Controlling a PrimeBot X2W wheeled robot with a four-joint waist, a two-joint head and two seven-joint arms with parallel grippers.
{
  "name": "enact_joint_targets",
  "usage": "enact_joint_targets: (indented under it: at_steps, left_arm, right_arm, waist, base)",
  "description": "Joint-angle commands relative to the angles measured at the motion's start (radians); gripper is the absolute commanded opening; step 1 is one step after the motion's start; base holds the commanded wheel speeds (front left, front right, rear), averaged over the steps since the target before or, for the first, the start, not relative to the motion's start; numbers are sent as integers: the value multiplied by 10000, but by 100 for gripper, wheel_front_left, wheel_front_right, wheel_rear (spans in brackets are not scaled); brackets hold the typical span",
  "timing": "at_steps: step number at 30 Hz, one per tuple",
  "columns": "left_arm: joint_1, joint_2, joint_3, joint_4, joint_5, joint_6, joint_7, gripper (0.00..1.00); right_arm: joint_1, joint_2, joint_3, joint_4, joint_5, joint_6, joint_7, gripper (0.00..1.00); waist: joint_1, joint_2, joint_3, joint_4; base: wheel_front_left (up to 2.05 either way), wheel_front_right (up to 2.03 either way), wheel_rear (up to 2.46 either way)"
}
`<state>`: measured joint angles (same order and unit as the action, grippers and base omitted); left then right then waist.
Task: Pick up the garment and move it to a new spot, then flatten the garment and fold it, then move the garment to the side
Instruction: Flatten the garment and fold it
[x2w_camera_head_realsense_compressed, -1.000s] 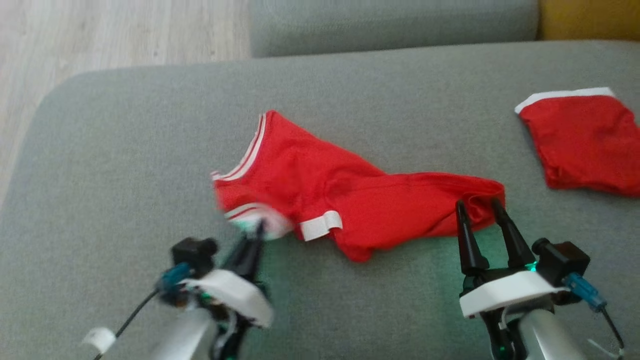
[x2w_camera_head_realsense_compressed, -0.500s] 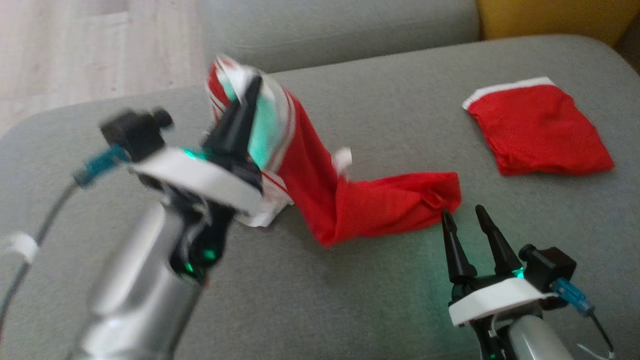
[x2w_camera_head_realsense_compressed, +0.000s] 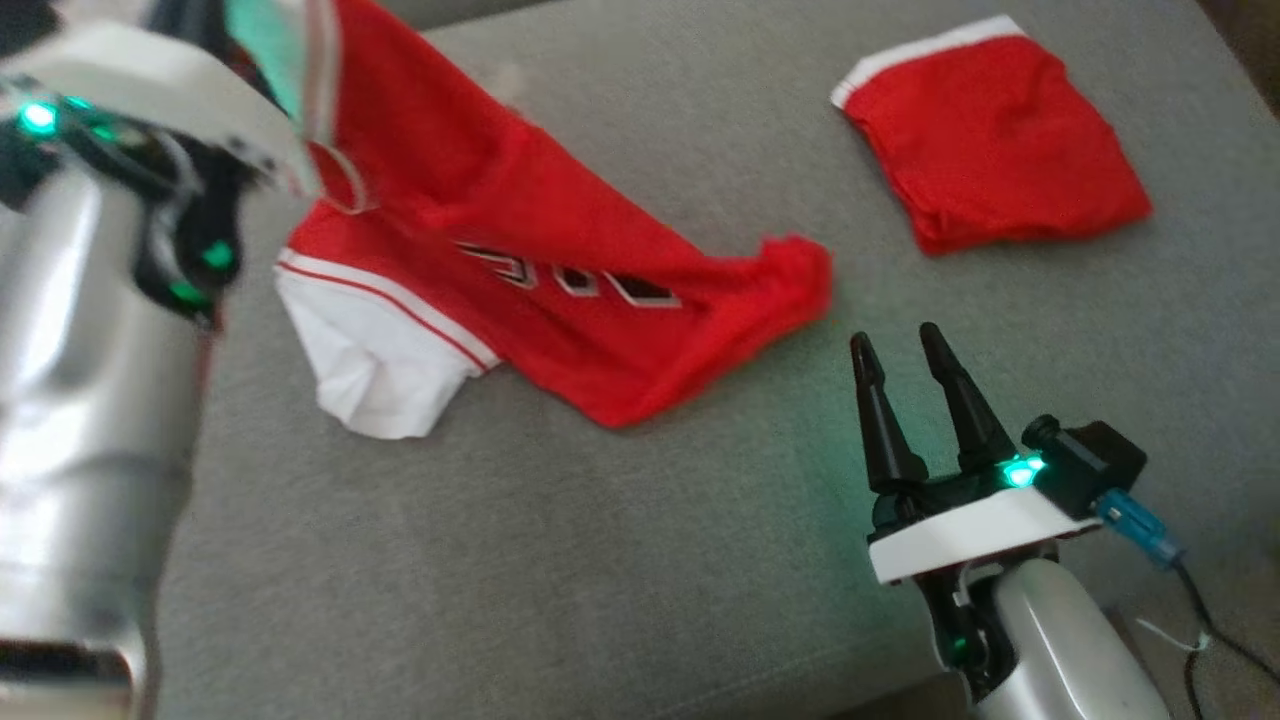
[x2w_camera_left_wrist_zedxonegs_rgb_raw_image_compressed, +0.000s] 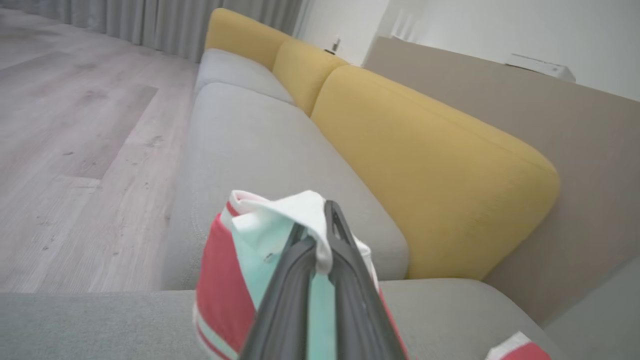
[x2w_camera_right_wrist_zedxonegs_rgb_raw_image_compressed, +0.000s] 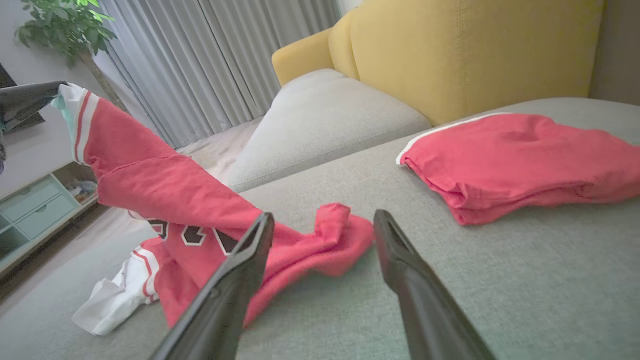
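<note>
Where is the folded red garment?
The folded red garment lies upper right in the head view, on the grey cushion, beyond the right gripper and apart from the jersey.

Premises: a domestic living room. Ahead of the left end effector runs a long sofa with grey seat pads and yellow back cushions. To that end effector's left lies pale wood-plank flooring. Beyond the right end effector hang full-length grey curtains. To its far left stand a leafy indoor plant and a low cabinet with pale blue-green drawers.
</note>
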<state>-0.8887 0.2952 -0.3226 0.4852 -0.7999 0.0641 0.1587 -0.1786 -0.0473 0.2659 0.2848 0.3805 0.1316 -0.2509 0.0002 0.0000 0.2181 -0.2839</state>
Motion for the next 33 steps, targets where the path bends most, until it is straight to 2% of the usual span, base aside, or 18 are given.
enact_joint_targets:
  at_steps: [1,2,3,4,5,8,12,18,22,29,33]
  left_arm:
    - [-907,471,432,106,115,103,-150,0]
    - [-1199,543,446,523,241,159,-256,0]
    - [-1475,619,428,939,382,198,-356,12]
    - [-1726,673,432,1358,517,303,-486,51]
    - [-1959,744,381,1771,708,413,-621,100]
    - [-2486,877,-8,2744,1275,335,-988,100]
    - [-2732,778,-270,3363,1490,-11,-1386,100]
    - [-2362,396,-872,3921,1803,-912,-2427,100]
    - [-1611,147,-1181,4014,1876,-1307,-3101,100]
    - [608,-192,-1448,3373,1778,-1532,-3963,100]
    - [2396,-182,-1560,2427,2055,-1126,-4156,100]
  right_arm:
    - [-356,-29,306,-373,88,-9,-109,100]
    - [-389,-29,352,-404,121,-9,-109,100]
    - [-421,-29,399,-438,157,-9,-109,100]
    - [-451,-29,436,-472,190,-9,-109,100]
    - [-475,-29,463,-503,220,-9,-109,100]
    - [-513,-29,472,-564,280,-9,-109,100]
    - [-502,-29,381,-589,292,-9,-109,100]
    - [-456,-29,115,-459,85,-9,-109,100]
    - [-382,-29,-190,-349,-155,-9,-109,100]
    - [-183,-29,-697,-189,-496,-9,-109,100]
    - [34,-29,-966,-190,-574,-9,-109,100]
  waist:
    - [-2,0,501,-492]
    - [-2,0,595,-575]
    - [-2,0,683,-655]
    - [-2,0,757,-714]
    - [-2,0,824,-761]
    - [-2,0,941,-806]
    - [-2,0,963,-697]
    - [-2,0,571,-59]
    - [-2,0,96,558]
    - [-2,0,-686,1479]
    - [-2,0,-934,1898]
  base:
    - [0,0,0]
    - [0,0,0]
    - [0,0,0]
    - [0,0,0]
    - [0,0,0]
    - [0,0,0]
    - [0,0,0]
    - [0,0,0]
    - [0,0,0]
    - [0,0,0]
    - [0,0,0]
